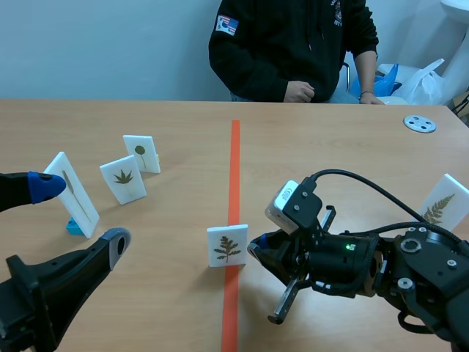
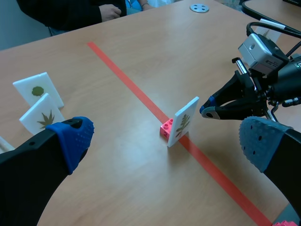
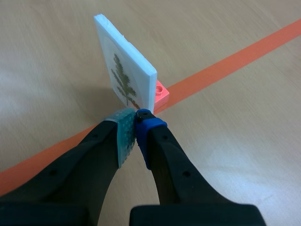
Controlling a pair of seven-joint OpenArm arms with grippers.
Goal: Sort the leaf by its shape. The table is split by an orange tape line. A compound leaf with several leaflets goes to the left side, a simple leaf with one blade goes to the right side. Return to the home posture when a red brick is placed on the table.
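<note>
While the right gripper (image 3: 136, 120) is being held with its fingers pressed together on nothing, the leaf card (image 3: 123, 70) is being propped upright on the orange tape line (image 1: 234, 161).
The card, printed with a sprig of many leaflets, is being supported by a pink brick (image 3: 161, 91) just ahead of those closed fingertips; whether they touch it cannot be told. The left gripper (image 2: 164, 138) is being held spread wide, apart from the card.

Wooden table (image 1: 183, 117), orange tape line (image 1: 234, 161) down middle. Centre card (image 1: 227, 246) on line; three left cards (image 1: 123, 178); right card (image 1: 443, 203); grey disc (image 1: 420, 124).
</note>
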